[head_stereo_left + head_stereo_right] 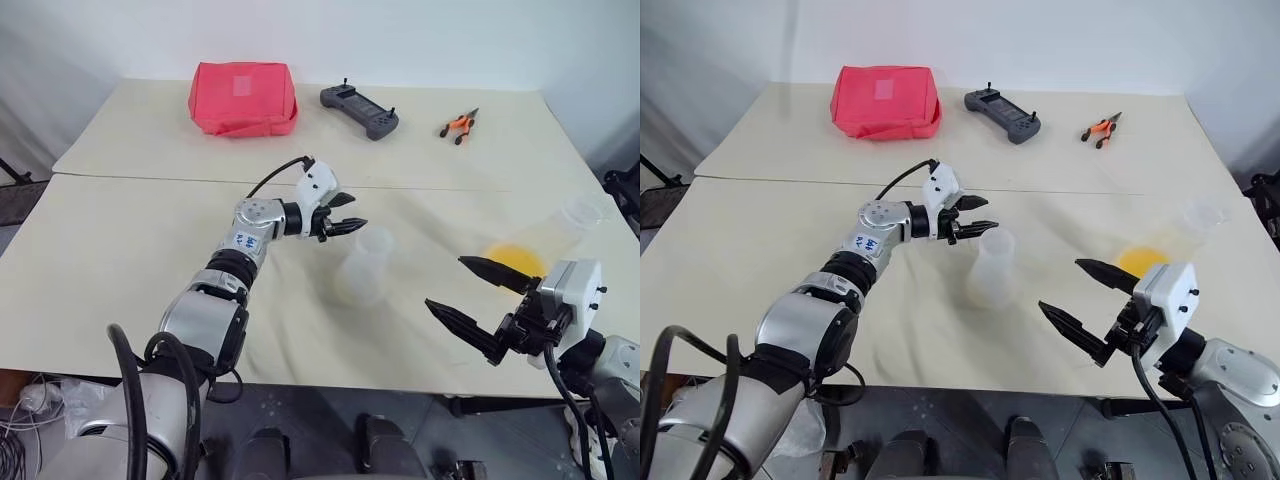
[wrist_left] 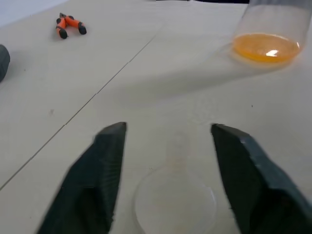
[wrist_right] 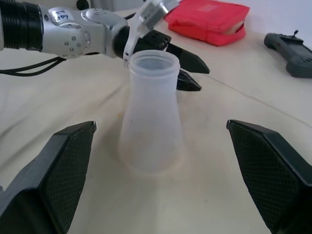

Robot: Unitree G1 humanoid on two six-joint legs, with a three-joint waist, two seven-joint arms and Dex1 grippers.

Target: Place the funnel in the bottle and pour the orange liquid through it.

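The translucent colourless plastic bottle (image 3: 151,117) stands upright just beside the left end effector (image 1: 345,215), whose fingers point towards it. Orange liquid (image 2: 265,47) sits beyond.

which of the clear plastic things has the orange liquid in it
The wide round container near the table's right edge; yellow-orange liquid pools in its bottom. The bottle mid-table looks empty.

Left tool (image 1: 345,219) part-open, right tool (image 1: 470,293) wide, both level.
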